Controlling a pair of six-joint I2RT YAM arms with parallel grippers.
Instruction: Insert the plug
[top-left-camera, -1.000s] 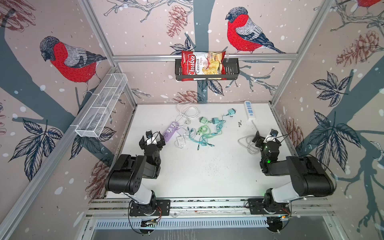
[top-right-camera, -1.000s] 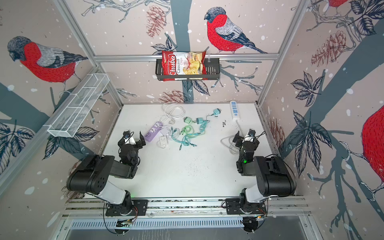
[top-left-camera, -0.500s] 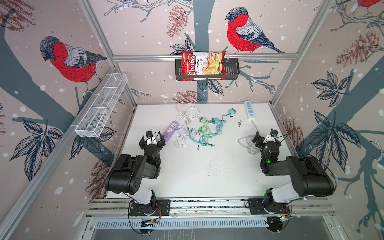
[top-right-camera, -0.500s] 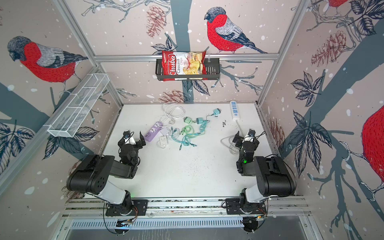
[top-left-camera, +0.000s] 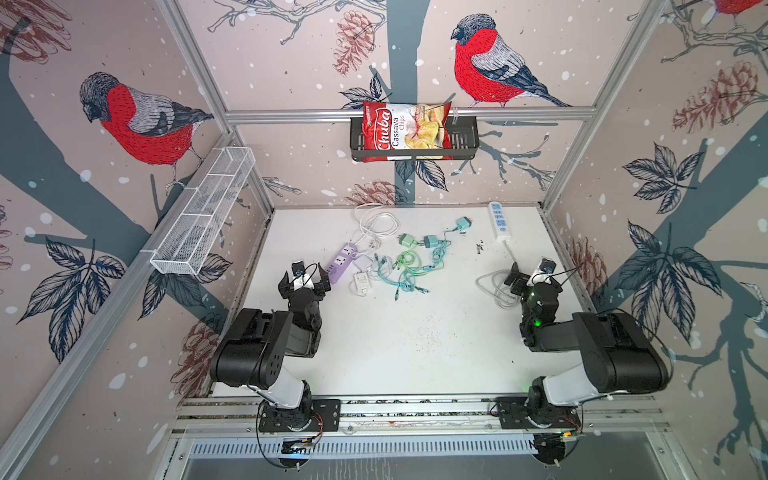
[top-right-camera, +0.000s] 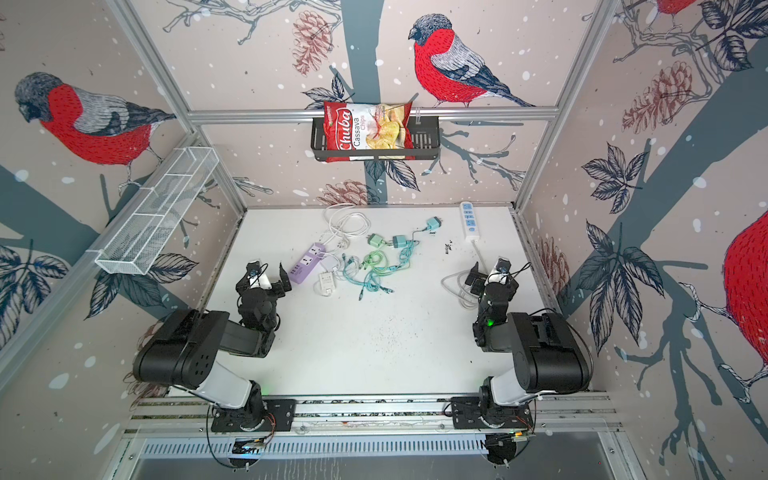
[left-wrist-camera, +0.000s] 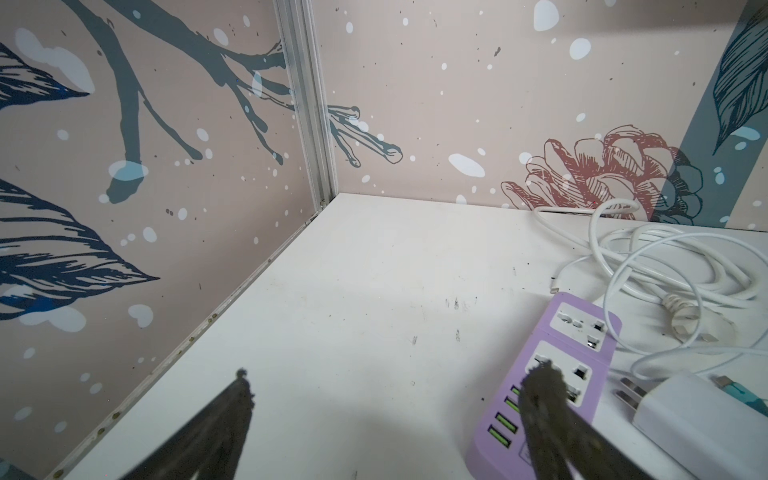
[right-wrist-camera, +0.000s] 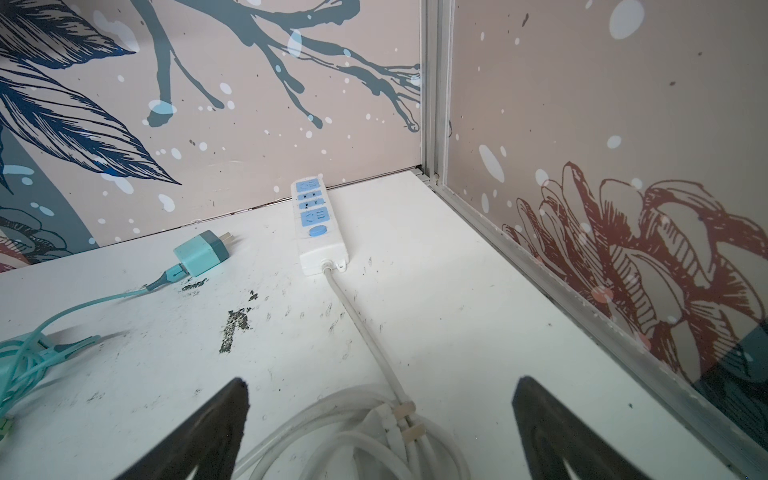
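Observation:
A purple power strip (top-left-camera: 341, 262) (left-wrist-camera: 557, 374) lies left of the table's middle. A white plug adapter (top-left-camera: 360, 283) (left-wrist-camera: 698, 415) rests beside it. My left gripper (top-left-camera: 303, 279) (left-wrist-camera: 392, 372) hovers open and empty just left of the strip, one finger over its near end. A white power strip with blue sockets (top-left-camera: 500, 221) (right-wrist-camera: 318, 226) lies at the back right. Its coiled cord (right-wrist-camera: 374, 432) sits under my open, empty right gripper (top-left-camera: 530, 274) (right-wrist-camera: 382, 381). A teal plug adapter (top-left-camera: 462, 224) (right-wrist-camera: 202, 252) lies left of that strip.
One green adapter, one teal adapter and tangled teal and green cables (top-left-camera: 409, 266) lie mid-table. A white cable coil (top-left-camera: 374, 220) lies at the back. A black basket with a chips bag (top-left-camera: 405, 131) hangs on the back wall, a wire shelf (top-left-camera: 203, 212) on the left wall.

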